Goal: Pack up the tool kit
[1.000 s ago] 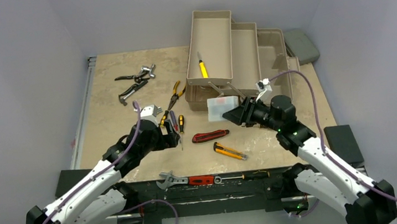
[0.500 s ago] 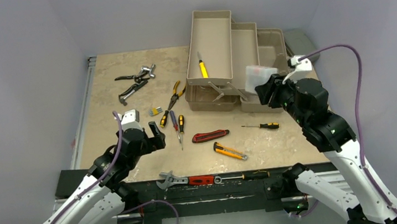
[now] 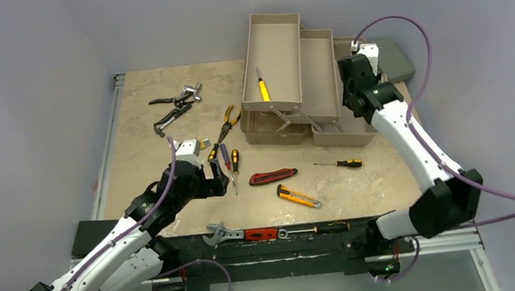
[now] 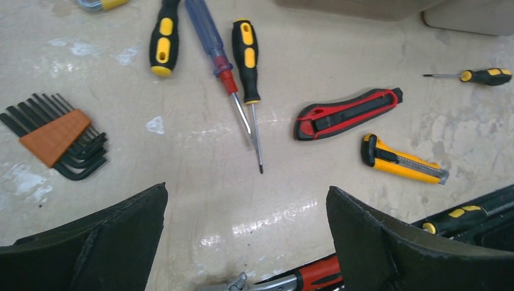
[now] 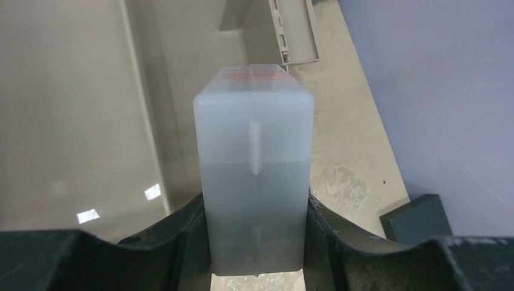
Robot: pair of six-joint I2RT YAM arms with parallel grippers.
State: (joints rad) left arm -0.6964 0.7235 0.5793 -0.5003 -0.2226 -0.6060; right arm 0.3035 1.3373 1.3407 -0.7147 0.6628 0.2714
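Beige toolbox is spread open at the table's far right, its trays fanned out.
Over its right-hand side a translucent white case is clamped upright in the right gripper. The left gripper is held wide open and empty above the table, near the red utility knife and a black-and-yellow screwdriver.

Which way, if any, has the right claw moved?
Yes: the right gripper, shut on the translucent box, went from in front of the toolbox back and right, over its right compartment.
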